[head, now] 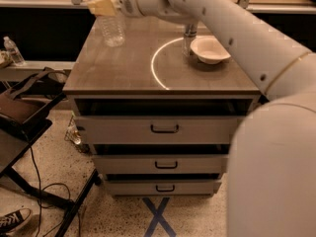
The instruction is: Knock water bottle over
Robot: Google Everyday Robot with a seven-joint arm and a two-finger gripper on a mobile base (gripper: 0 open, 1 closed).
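The water bottle [112, 31] is a clear ribbed plastic bottle held upright above the back left of the cabinet top [123, 68]. Its cap and upper part are hidden behind my gripper and cut off by the top edge of the view. My gripper [103, 6], with tan pads, is at the bottle's upper half, on its near side. It holds the bottle. My white arm reaches in from the right, across the back of the top.
A white bowl [210, 50] and a slim metal can [188, 38] stand at the back right. A smaller clear bottle [12, 51] sits on a shelf at far left. A dark bag [24, 102] and cables lie left of the three-drawer cabinet [163, 130].
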